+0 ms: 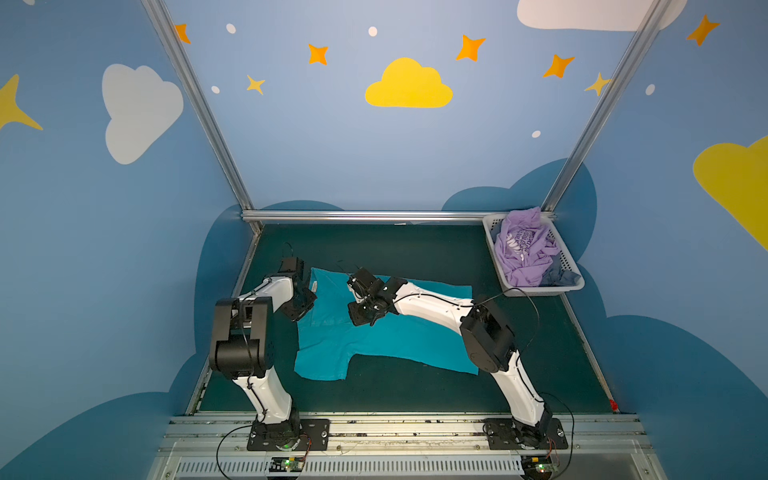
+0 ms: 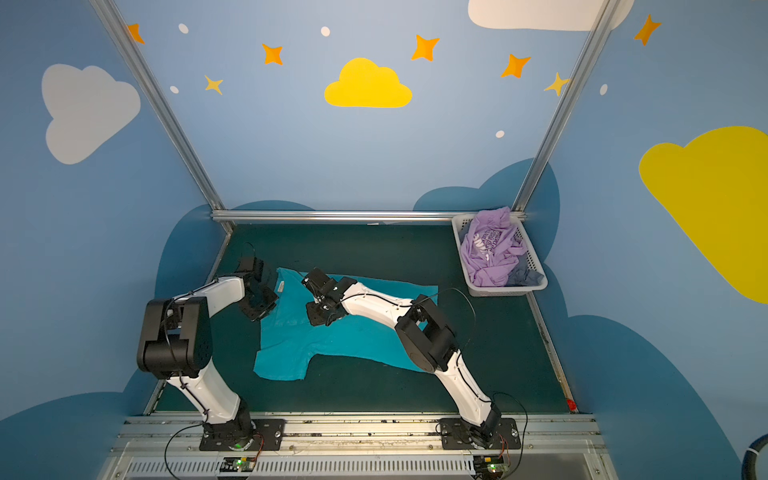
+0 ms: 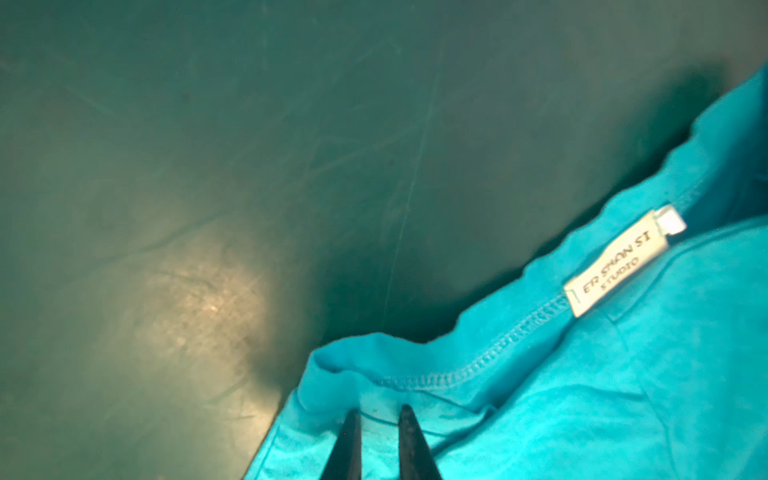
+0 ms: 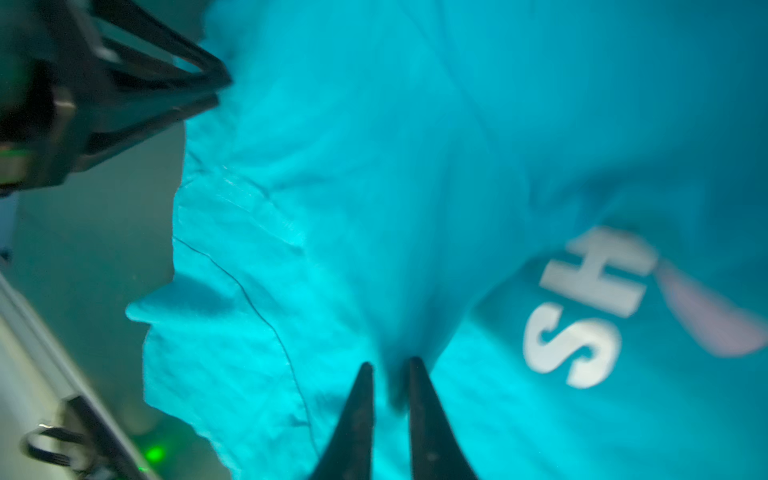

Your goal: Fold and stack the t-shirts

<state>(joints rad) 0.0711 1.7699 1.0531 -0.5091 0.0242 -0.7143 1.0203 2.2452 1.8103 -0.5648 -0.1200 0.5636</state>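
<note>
teal t-shirt [image 3: 623, 395], tag [image 3: 615, 268] "ER SHAN SI STUDIO", print [image 4: 590, 307] "SH"

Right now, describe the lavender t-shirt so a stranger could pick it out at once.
Go to the far right corner of the green table, where a white basket sits. The lavender t-shirt is the crumpled heap filling most of it, white print showing. Only it is purple: the cloth beside it is grey-blue, and the teal t-shirt lies spread on the table.
</note>
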